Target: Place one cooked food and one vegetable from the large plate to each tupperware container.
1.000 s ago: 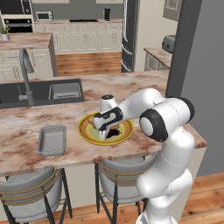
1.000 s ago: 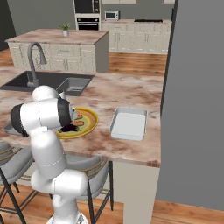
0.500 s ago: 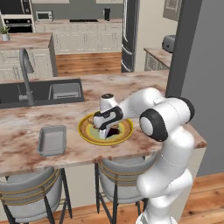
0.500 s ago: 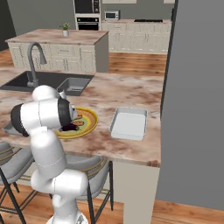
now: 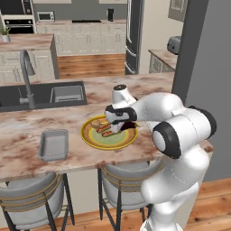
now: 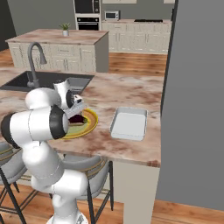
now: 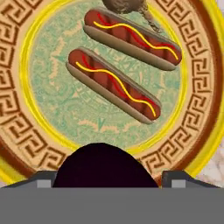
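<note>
Grey tray (image 5: pixel 53 144): left on the counter (image 5: pixel 27 128), near its front edge, long axis running near to far; well apart from the plate.
Large plate (image 5: pixel 90 137): middle of the counter, right of the grey tray; its right part is covered by the arm.
Round tan ball (image 5: pixel 95 122): far-left part of the plate; in the hand view (image 7: pixel 124 5) cut off by the top edge.
Hot dogs: two, side by side and parallel on the plate's green centre, one (image 7: pixel 114 84) nearer the gripper, the other (image 7: pixel 131 37) beyond it, next to the ball; long axes slant across the plate, in the left base view from near left to far right (image 5: pixel 104 128).
Dark purple lump (image 7: pixel 105 166): right side of the plate, between the finger tips; lower half cut off, so its long axis is unclear.
Gripper (image 7: pixel 111 181): low over the plate's right side, jaws wide apart, one tip either side of the lump; contact cannot be made out.
Whitish tray (image 6: pixel 129 123): right of the plate, apart from it, long axis near to far.
</note>
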